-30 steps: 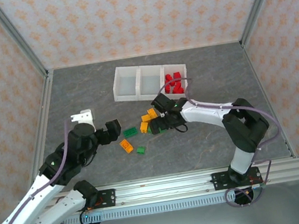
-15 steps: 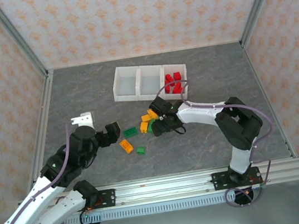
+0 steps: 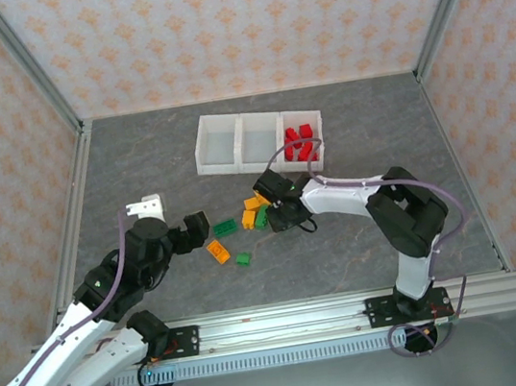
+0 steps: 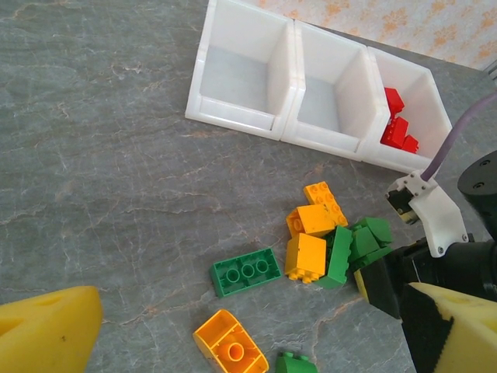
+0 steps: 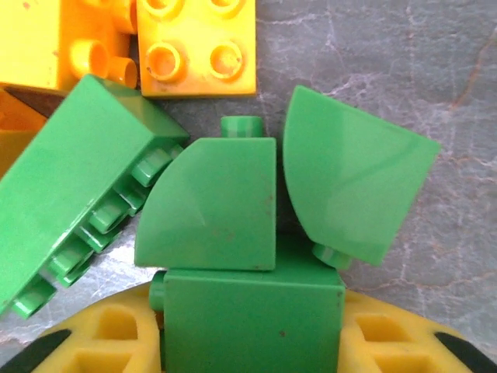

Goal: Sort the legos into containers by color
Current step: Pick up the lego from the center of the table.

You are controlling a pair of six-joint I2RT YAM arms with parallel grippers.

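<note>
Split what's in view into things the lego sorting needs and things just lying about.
Job: three-compartment tray; red legos in its right compartment; loose orange legos; loose green legos; right gripper, closed on a green lego; left gripper, open.
Just there: grey table, metal rail, patterned walls.

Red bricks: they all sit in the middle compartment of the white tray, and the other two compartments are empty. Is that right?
Not quite. The red bricks sit in the right-end compartment of the white tray, not the middle one, as the top external view shows. The other two compartments are empty, as you say.
</note>
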